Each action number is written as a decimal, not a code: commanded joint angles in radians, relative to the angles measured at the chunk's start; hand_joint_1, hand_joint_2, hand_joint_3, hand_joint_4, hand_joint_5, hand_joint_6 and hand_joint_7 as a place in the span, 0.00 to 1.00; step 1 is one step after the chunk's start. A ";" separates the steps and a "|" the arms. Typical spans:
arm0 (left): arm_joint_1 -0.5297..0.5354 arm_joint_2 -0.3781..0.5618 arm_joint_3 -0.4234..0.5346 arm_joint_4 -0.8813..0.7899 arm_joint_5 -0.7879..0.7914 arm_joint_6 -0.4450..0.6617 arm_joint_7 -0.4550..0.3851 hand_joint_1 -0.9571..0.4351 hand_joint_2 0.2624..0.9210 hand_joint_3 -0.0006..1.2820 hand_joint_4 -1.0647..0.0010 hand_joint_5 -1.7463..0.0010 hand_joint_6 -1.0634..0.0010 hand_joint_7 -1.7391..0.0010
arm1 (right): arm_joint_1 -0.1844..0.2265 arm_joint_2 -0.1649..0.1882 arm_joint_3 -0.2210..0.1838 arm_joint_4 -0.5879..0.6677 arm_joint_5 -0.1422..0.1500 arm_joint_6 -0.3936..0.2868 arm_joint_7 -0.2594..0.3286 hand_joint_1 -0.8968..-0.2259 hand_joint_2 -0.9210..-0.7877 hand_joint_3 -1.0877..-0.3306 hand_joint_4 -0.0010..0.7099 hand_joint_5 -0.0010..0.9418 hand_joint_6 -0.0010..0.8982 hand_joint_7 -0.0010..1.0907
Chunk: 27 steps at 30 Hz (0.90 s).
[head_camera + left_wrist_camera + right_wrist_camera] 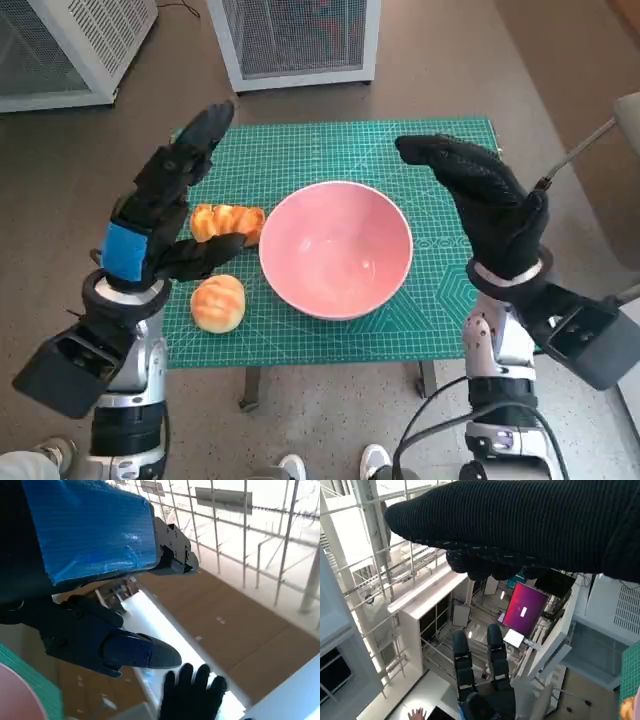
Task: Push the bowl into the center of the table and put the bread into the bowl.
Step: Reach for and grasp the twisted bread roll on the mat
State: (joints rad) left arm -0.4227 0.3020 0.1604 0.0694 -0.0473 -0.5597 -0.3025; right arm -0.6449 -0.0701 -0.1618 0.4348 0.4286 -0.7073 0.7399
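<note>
While the pink bowl (336,249) already sits near the middle of the bench (440,320), both bread rolls (218,302) lie just beside it, toward the left hand (165,215). That hand and the right hand (480,195) hover raised, fingers spread, holding nothing. Next, probably, comes grasping a roll. A green cutting mat (300,150) covers the bench; white mesh cabinets (295,40) stand beyond on brown floor.

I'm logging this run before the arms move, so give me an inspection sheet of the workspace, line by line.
Surface: green cutting mat covers the small table.
Job's things: pink bowl near the mat's middle, nothing in it; two bread pieces, one bun, one loaf, on its left.
Clutter: nothing seen.
Hands: left hand and right hand raised, holding nothing, fingers apart.
Cables: black cable by the right forearm.
Surroundings: white mesh cabinets, brown floor, a person's shoes.
</note>
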 commanded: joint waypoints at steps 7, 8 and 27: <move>-0.060 0.319 -0.027 -0.166 0.352 0.591 -0.146 0.55 0.76 0.01 0.86 1.00 0.72 0.99 | 0.019 -0.006 -0.004 0.022 0.012 0.006 -0.002 0.46 0.00 0.67 0.45 0.00 0.00 0.71; -0.080 0.332 -0.048 -0.168 0.376 0.668 -0.177 0.60 0.74 0.01 0.88 1.00 0.73 0.99 | 0.018 -0.007 -0.005 0.023 0.016 0.008 -0.001 0.46 0.00 0.67 0.45 0.00 0.00 0.71; -0.369 0.313 -0.382 0.172 0.677 1.026 -0.319 0.73 0.71 0.01 0.94 1.00 0.74 1.00 | 0.019 0.000 -0.008 0.033 0.026 0.011 0.000 0.45 0.00 0.71 0.46 0.00 0.01 0.68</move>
State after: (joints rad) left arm -0.7403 0.6269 -0.1719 0.1789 0.6013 0.4466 -0.6075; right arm -0.6457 -0.0708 -0.1676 0.4514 0.4421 -0.7084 0.7394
